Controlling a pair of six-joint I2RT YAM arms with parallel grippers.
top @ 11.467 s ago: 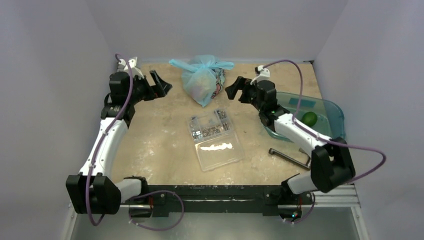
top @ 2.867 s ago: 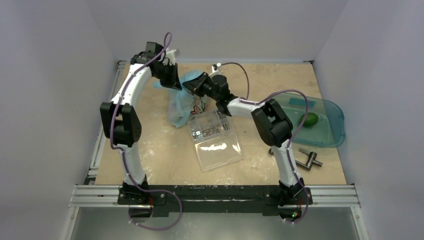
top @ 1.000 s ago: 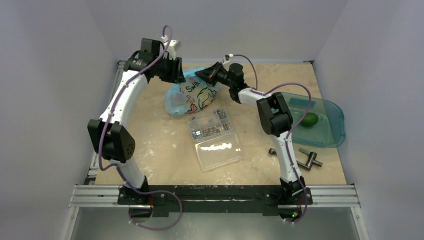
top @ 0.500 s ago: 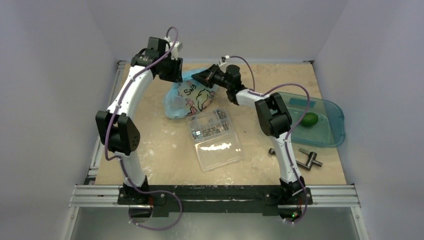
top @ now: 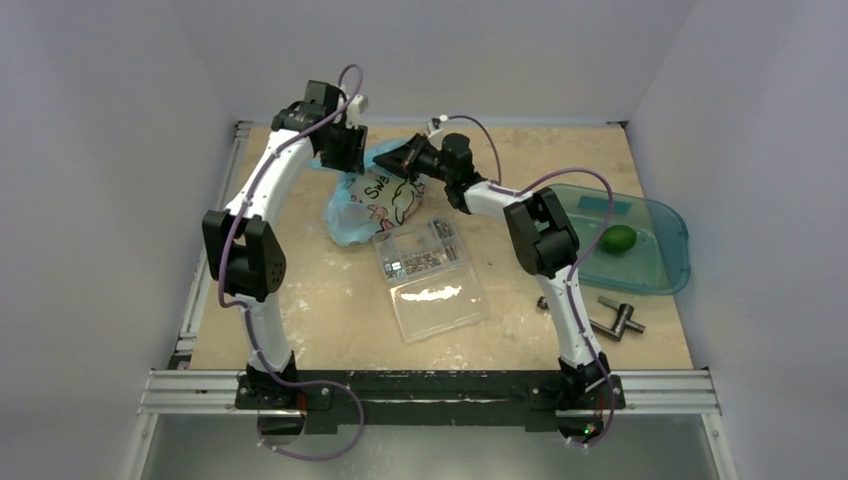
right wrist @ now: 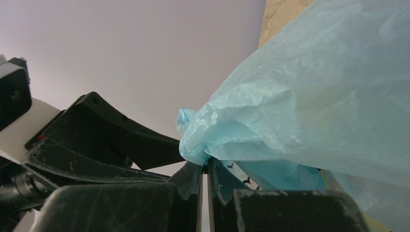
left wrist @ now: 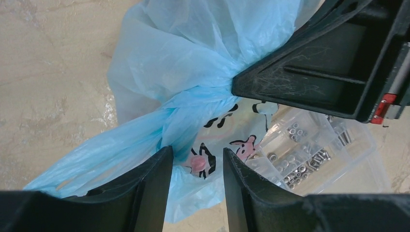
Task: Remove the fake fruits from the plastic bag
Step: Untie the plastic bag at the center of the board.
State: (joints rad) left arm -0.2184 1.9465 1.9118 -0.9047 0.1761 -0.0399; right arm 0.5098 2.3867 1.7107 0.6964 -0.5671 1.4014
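Left gripper (left wrist: 196, 151): it is positioned over the far left part of the table (top: 300, 290), directly above the bag (top: 370, 200). Its jaws are held partly apart. Nothing is seen clamped between them, and the bag's printed panel is visible through the gap. A twisted strand of film is seen running behind the left finger (left wrist: 150, 188); contact there cannot be confirmed.

Bag: it is located at the far side of the table, between the two grippers and just beyond the box (top: 430, 275). Its neck is gathered into a bunch and its white panel is turned upward. Whether its underside is resting on the table cannot be determined. No contents can be made out through the film.

Right gripper (right wrist: 204, 170): it is extended leftward to the bag's neck. Its jaws are closed tight on a thin fold of blue film, which is pinched at the fingertips.

Box: clear, lying flat at mid-table, with small metal parts in its far compartments.

Tray (top: 672, 260): teal, placed at the right edge. One green fruit (top: 620, 238) is lying inside it.

Tool (top: 618, 318): black, lying on the table just nearer than the tray.
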